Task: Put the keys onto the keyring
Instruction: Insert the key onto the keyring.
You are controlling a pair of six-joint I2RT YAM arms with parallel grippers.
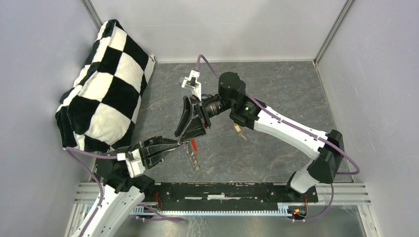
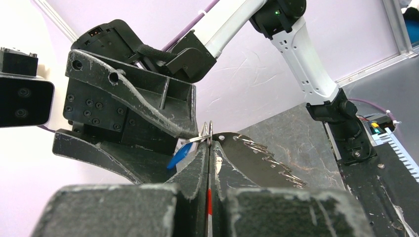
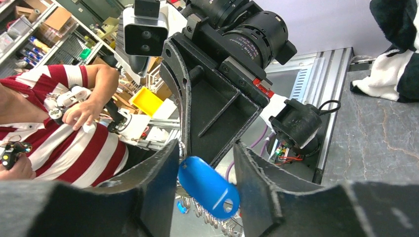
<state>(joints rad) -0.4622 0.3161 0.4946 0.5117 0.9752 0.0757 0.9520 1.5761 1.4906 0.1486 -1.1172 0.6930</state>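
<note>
Grey table [image 1: 276, 148], yellow key [image 1: 238, 129] overhead only, blue key [image 3: 207, 185] wrist views

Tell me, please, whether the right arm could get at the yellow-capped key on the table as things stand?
Probably not yet: the right pincer is open around the blue-capped key at the keyring in the left pincer, and the yellow-capped key lies behind it, beside its own forearm.

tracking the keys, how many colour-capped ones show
3: yellow key on the table by the right arm, blue key inside the right claw, red key by the left claw. Others may be hidden.
</note>
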